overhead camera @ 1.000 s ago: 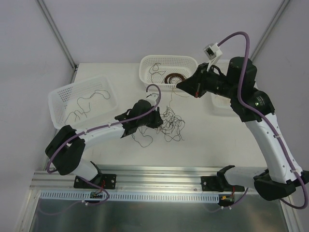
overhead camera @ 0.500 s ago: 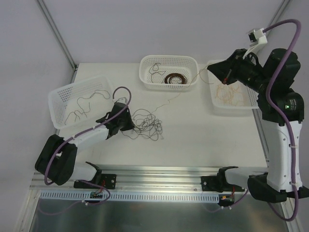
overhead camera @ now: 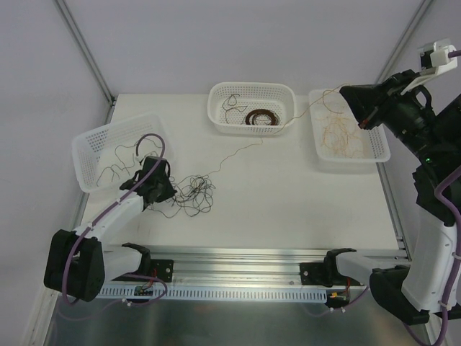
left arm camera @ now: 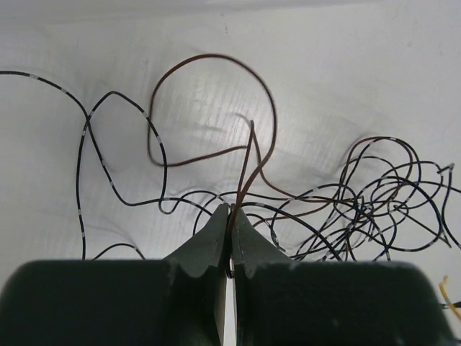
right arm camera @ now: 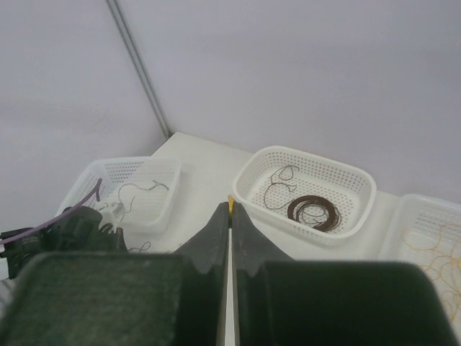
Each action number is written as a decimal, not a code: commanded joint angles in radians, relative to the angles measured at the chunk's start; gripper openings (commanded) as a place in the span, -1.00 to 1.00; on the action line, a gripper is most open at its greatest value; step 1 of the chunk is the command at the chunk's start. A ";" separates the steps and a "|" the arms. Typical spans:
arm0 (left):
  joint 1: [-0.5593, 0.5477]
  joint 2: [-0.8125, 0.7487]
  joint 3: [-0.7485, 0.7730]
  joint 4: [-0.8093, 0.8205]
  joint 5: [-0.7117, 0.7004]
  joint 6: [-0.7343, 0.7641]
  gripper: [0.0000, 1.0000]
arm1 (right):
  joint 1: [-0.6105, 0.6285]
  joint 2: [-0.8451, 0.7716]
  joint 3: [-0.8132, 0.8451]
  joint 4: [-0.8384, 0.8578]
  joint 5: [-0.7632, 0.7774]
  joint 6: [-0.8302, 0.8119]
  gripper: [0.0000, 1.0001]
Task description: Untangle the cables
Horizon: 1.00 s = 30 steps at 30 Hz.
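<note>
Right basket [right arm camera: 414, 216] cut by right wrist view's edge; cables [left arm camera: 360, 209] run off left wrist view.

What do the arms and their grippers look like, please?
The left arm and right arm have white links, black joints and a purple hose each. A white box sits by the right wrist. The left gripper and right gripper have dark, tapering fingers.

Three baskets stand on the bench [overhead camera: 288, 202]: the left basket [overhead camera: 85, 148] by the left edge, the middle basket [overhead camera: 251, 86] at the far edge, and the right basket [overhead camera: 382, 150] in the far right corner. The cables [overhead camera: 191, 192] lie in a clump in front of the left basket, with the left claw [overhead camera: 168, 192] at their left side, nipping one. A strand [overhead camera: 248, 147] runs from the clump past the middle basket's right end up to the right claw [overhead camera: 364, 121], above the right basket.
</note>
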 commanded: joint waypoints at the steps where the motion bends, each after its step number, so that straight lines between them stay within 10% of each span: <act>1: 0.024 0.002 0.005 -0.075 -0.041 0.024 -1.00 | -0.005 0.006 0.072 -0.004 0.093 -0.053 -0.99; 18: 0.142 -0.058 0.045 -0.223 -0.065 0.076 -1.00 | 0.008 -0.032 0.066 -0.067 0.624 -0.214 -0.99; 25: 0.167 -0.149 0.235 -0.365 -0.268 0.275 -1.00 | 0.033 -0.067 -0.086 -0.046 0.557 -0.211 -0.99; 30: 0.167 -0.172 0.283 -0.362 -0.020 0.309 -1.00 | 0.030 -0.089 -0.209 -0.007 0.440 -0.173 -0.99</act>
